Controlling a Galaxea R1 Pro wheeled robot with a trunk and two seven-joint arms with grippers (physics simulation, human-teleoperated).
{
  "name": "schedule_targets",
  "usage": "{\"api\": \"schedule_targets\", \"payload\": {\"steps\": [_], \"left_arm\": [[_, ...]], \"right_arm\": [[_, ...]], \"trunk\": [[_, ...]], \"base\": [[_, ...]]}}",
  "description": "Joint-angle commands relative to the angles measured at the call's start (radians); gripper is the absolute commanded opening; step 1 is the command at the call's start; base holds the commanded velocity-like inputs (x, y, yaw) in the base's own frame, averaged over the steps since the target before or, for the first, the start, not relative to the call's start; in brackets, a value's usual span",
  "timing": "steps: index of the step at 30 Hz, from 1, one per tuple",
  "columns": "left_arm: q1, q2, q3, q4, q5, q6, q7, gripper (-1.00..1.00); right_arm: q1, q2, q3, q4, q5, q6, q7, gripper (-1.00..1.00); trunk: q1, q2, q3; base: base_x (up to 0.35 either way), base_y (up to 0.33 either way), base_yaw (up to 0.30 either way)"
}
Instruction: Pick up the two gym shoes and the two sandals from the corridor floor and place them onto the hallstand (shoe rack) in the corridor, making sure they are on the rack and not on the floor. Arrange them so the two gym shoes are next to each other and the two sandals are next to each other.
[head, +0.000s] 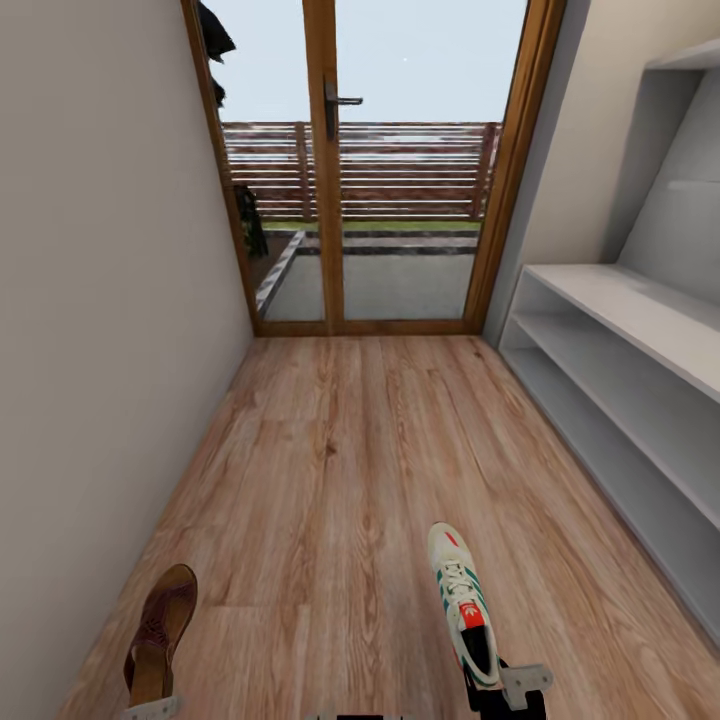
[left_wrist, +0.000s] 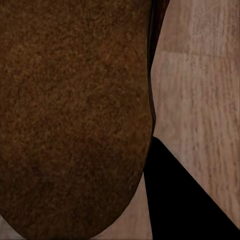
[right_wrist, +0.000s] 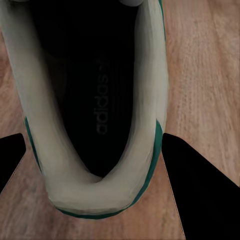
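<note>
Right end effector (head: 510, 690) is seen at the lower edge of the head view, clamped on the heel end of a gym shoe (head: 462, 602). In the right wrist view the heel collar of that shoe (right_wrist: 95, 115) is seen close up, with the corridor floor (right_wrist: 200, 75) behind it. The shoe's long axis is directed away from the robot, toe forward, along the corridor.

Left end effector (head: 150, 708) is barely shown at the bottom edge of the head view; it is judged to be closed on the heel of a sandal (head: 160, 635), although the fingers themselves cannot be made out. The brown sole of the sandal (left_wrist: 75, 115) is presented to the left wrist camera. Its long axis also runs forward, tilted slightly to the right.

The hallstand (head: 640, 330) is located along the right wall, ahead and to the right of both loads. The right arm is the nearer one, so the gym shoe is judged to be the first item to be set down. A turn to the right is required before the surface can be reached.
</note>
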Motion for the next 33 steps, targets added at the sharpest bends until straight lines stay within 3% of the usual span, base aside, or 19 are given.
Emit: {"api": "schedule_targets", "payload": {"steps": [1, 33], "left_arm": [[-0.001, 0.000, 0.010, 0.001, -0.011, -0.003, -0.003, -1.00], [-0.001, 0.000, 0.010, 0.001, -0.009, -0.004, -0.004, -1.00]], "right_arm": [[-0.001, 0.000, -0.007, 0.001, 0.009, -0.003, -0.001, -1.00], [-0.001, 0.006, -0.007, 0.001, 0.009, -0.004, -0.002, -1.00]], "trunk": [[0.000, 0.000, -0.001], [0.000, 0.000, -0.001]], "base": [[0.340, 0.000, 0.000], [0.339, 0.000, 0.000]]}}
